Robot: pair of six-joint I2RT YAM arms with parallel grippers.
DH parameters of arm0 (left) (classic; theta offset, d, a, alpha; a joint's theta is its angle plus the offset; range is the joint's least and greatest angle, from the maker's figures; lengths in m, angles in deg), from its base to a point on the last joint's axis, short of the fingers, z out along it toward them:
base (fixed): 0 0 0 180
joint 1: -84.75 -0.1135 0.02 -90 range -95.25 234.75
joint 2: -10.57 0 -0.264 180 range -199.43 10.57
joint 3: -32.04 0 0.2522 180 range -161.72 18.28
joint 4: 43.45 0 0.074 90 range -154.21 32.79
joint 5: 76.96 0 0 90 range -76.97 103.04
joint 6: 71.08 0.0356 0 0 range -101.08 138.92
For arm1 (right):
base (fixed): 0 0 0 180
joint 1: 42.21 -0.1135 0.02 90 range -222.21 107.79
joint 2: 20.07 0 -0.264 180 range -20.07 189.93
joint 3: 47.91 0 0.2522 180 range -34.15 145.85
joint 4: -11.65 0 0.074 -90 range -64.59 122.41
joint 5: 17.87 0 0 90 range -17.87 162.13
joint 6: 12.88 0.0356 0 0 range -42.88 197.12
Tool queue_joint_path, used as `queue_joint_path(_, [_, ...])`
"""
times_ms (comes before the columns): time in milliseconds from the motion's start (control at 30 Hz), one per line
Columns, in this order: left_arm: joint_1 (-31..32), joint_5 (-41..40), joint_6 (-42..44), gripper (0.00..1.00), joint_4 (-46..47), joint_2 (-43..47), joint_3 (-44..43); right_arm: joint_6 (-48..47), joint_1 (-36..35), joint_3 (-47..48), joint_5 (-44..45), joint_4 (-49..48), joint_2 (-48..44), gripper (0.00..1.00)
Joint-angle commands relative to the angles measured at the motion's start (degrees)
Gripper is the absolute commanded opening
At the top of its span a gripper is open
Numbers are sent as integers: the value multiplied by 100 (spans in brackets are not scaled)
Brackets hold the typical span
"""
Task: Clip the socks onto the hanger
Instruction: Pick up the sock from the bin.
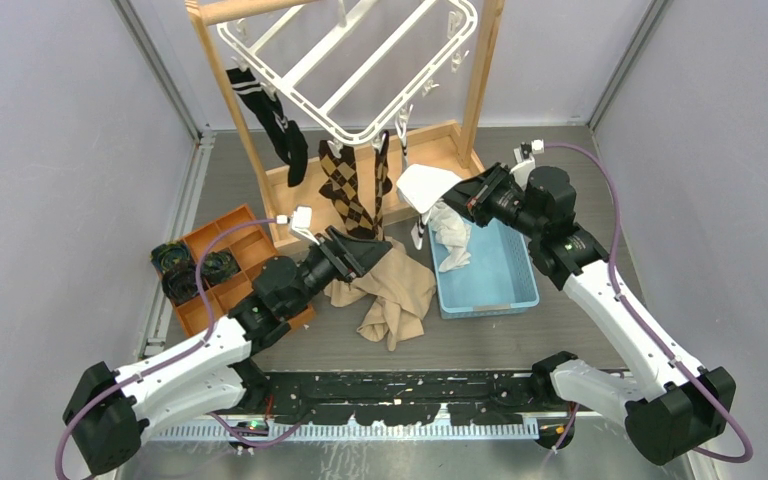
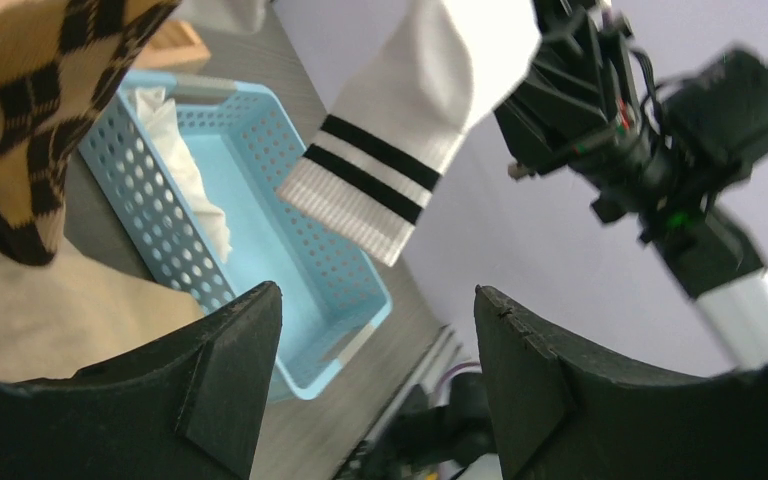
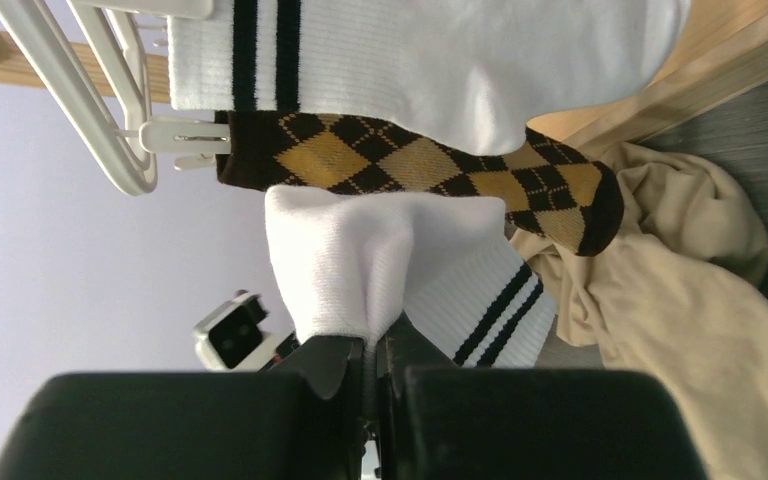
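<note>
The white hanger point(image 1: 350, 60) hangs from the wooden stand. A black striped sock point(image 1: 278, 125) and brown argyle socks point(image 1: 355, 185) hang from its clips. My right gripper point(image 1: 468, 195) is shut on a white sock with black bands point(image 1: 428, 185), held above the blue basket just right of the argyle socks. In the right wrist view the jaws point(image 3: 375, 345) pinch that sock point(image 3: 350, 260) below a clipped argyle sock point(image 3: 410, 165) and another white banded sock point(image 3: 410, 50). My left gripper point(image 1: 365, 250) is open and empty point(image 2: 375, 300), below the held sock point(image 2: 390, 150).
A blue basket point(image 1: 505, 290) holds more white socks point(image 1: 452, 240). A beige cloth point(image 1: 390, 295) lies by the stand's base. An orange tray point(image 1: 240, 250) at left holds dark rolled socks point(image 1: 175, 262). The stand's wooden posts point(image 1: 480, 80) flank the hanger.
</note>
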Motion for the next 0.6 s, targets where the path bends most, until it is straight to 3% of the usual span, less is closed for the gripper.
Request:
queue_joint_path(0, [17,-696,-2313,71,50,-100,76,482,-150,-43,161,-789,-58,1])
queue_joint_path(267, [63,-699,-4713,73,228,-499,203,731,-623,-118,340,-1174,136,1])
queue_joint_path(567, [332,-1191,-5253,73,890,-1014,319,1044,-1006,-181,504,-1561,257,1])
